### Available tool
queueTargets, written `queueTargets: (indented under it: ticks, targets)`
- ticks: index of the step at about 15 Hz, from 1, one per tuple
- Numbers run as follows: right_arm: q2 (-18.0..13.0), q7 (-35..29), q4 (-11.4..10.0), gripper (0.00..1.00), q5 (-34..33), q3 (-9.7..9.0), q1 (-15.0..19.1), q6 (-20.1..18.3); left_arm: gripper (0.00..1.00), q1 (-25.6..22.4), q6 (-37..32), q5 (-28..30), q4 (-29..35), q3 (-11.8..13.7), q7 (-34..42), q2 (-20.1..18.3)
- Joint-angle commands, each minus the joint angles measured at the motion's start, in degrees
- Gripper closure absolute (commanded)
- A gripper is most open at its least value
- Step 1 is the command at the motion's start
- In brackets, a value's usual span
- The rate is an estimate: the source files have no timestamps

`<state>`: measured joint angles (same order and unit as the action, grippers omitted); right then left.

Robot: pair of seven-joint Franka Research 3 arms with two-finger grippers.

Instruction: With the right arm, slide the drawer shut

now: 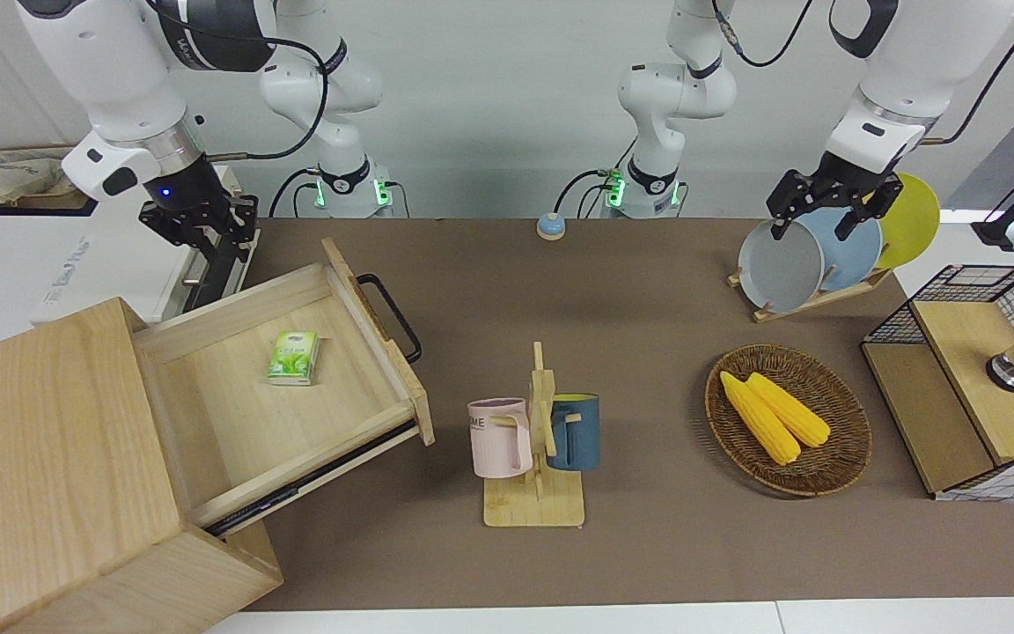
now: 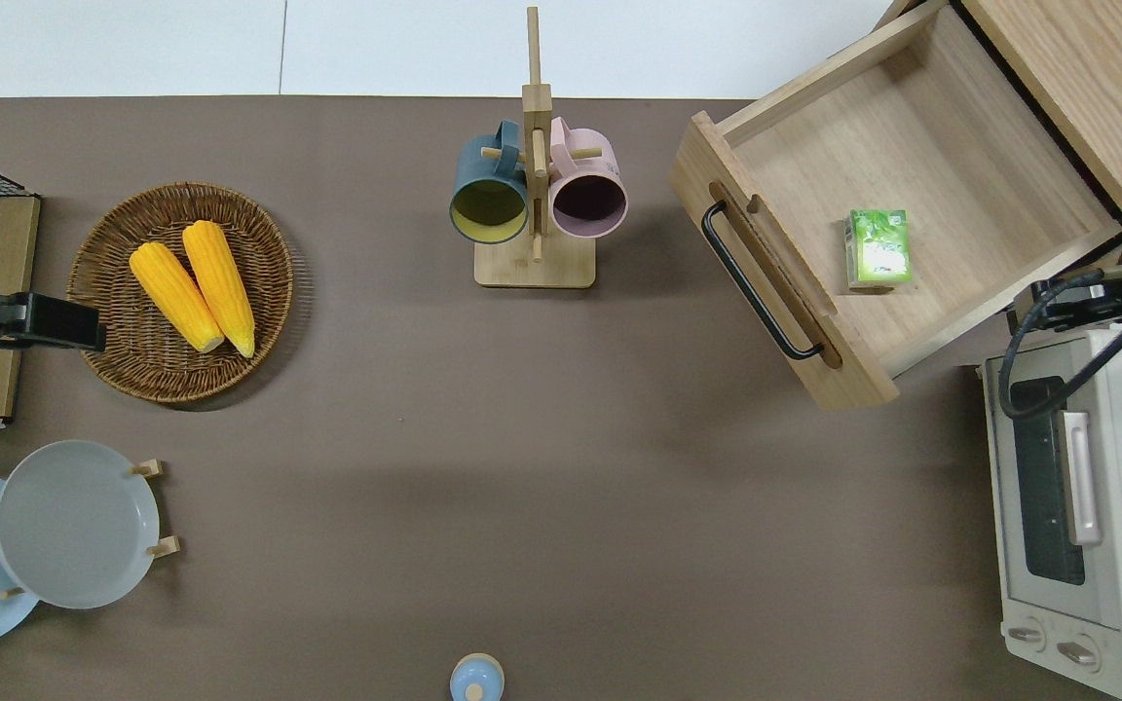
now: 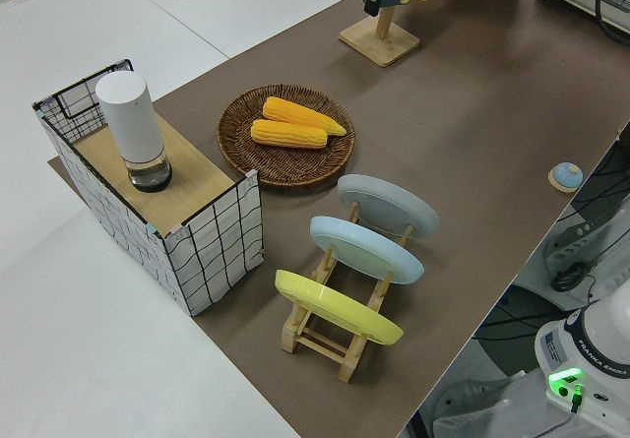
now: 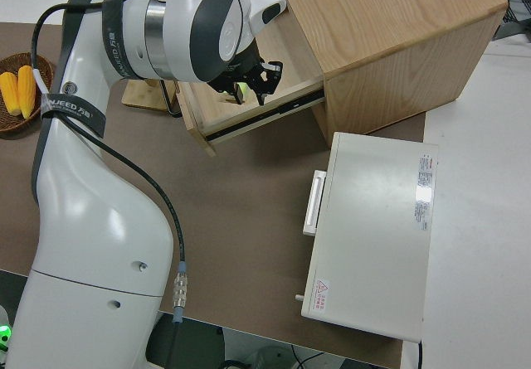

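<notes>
One drawer [image 1: 287, 387] matters here, and it stands pulled nearly all the way out of the cabinet [image 1: 58, 475] at the right arm's end of the table, its handle [image 1: 393, 315] facing the table's middle. My right gripper [image 1: 201, 231] hangs near the drawer's side wall nearest the robots, over the gap between drawer and oven [image 2: 1082, 526]; I cannot tell whether its fingers are apart or together. I see risks: the gripper is not yet at the drawer's front, so a push from here could catch the side wall and skew the drawer on its rails or shove the whole cabinet. Swinging round low could clip the handle. A hard shove would also send the green packet [image 1: 293, 357], lying flat inside the drawer, sliding. Outward, two cobs [image 1: 774, 414] lie in the basket [image 1: 841, 458], and two mugs [image 1: 500, 438] hang on their stand. The left arm is parked.
</notes>
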<state>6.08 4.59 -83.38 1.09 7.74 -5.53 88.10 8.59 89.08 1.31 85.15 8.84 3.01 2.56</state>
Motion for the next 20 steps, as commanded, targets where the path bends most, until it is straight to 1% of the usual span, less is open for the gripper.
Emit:
queueTargets:
  ticks: [1, 3, 5, 8, 10, 11, 12, 13, 15, 16, 19, 20]
  targets:
    - [0.2, 0.3, 1.0, 1.0, 0.2, -0.27, 0.3, -1.3, 0.0, 1.0, 0.0, -0.8, -1.1, 0.9, 0.3, 0.7]
    - [0.1, 0.3, 1.1, 1.0, 0.2, -0.18, 0.2, -1.5, 0.0, 1.0, 0.0, -0.8, -1.1, 0.9, 0.3, 0.7]
    - [0.0, 0.3, 1.5, 1.0, 0.3, -0.18, 0.2, -3.1, 0.0, 1.0, 0.0, -0.8, -1.1, 0.9, 0.3, 0.7]
    - [0.0, 0.2, 4.1, 1.0, 0.3, -0.36, -0.1, -5.6, 0.0, 1.0, 0.0, -0.8, -1.1, 0.9, 0.3, 0.7]
    - [0.0, -1.3, 6.6, 1.0, 0.8, -0.97, -0.1, -7.8, 0.0, 1.0, 0.0, -0.8, -1.1, 0.9, 0.3, 0.7]
    - [-0.1, -3.9, 8.2, 1.0, 0.9, -1.49, -1.0, -9.3, 0.0, 1.0, 0.0, -0.8, -1.1, 0.9, 0.3, 0.7]
    - [-0.1, -6.8, 8.8, 1.0, 0.9, -1.59, -2.4, -10.0, 0.0, 1.0, 0.0, -0.8, -1.1, 0.9, 0.3, 0.7]
    - [-0.2, -9.9, 8.9, 1.0, 0.9, -1.5, -4.1, -10.3, 0.0, 1.0, 0.0, -0.8, -1.1, 0.9, 0.3, 0.7]
    - [-0.4, -16.4, 10.1, 1.0, 1.0, -1.5, -7.5, -10.5, 0.0, 1.0, 0.0, -0.8, -1.1, 0.9, 0.3, 0.7]
    - [-0.4, -20.5, 10.4, 1.0, 1.0, -1.5, -9.5, -10.4, 0.0, 1.0, 0.0, -0.8, -1.1, 0.9, 0.3, 0.7]
    - [-0.2, -32.2, 10.5, 1.0, 1.0, -1.59, -15.3, -9.4, 0.0, 1.0, 0.0, -0.8, -1.1, 0.9, 0.3, 0.7]
    - [-0.1, -36.1, 10.5, 1.0, 1.0, -1.76, -16.8, -8.1, 0.0, 1.0, 0.0, -0.8, -1.1, 0.9, 0.3, 0.7]
